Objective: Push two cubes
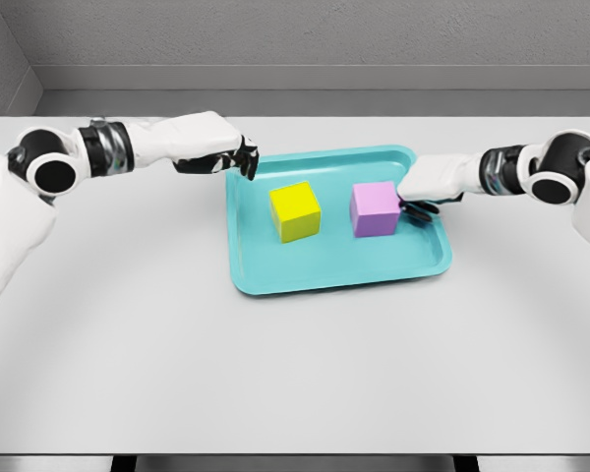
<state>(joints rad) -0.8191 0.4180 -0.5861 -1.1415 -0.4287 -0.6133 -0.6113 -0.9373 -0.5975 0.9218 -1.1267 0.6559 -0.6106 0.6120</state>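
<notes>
Teal tray [275, 280] on the desk [128, 344] holds both cubes mid-frame. The purple cube [376, 208] is touched by the right hand [420, 197], fingers curled, grasping nothing, apparently for pushing; the yellow cube [295, 211] sits apart from the curled, empty left hand [234, 157].

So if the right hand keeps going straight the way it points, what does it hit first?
The purple cube. The right hand points left and already looks to be at the cube's right face, over the teal tray; actual contact is hard to confirm.
</notes>
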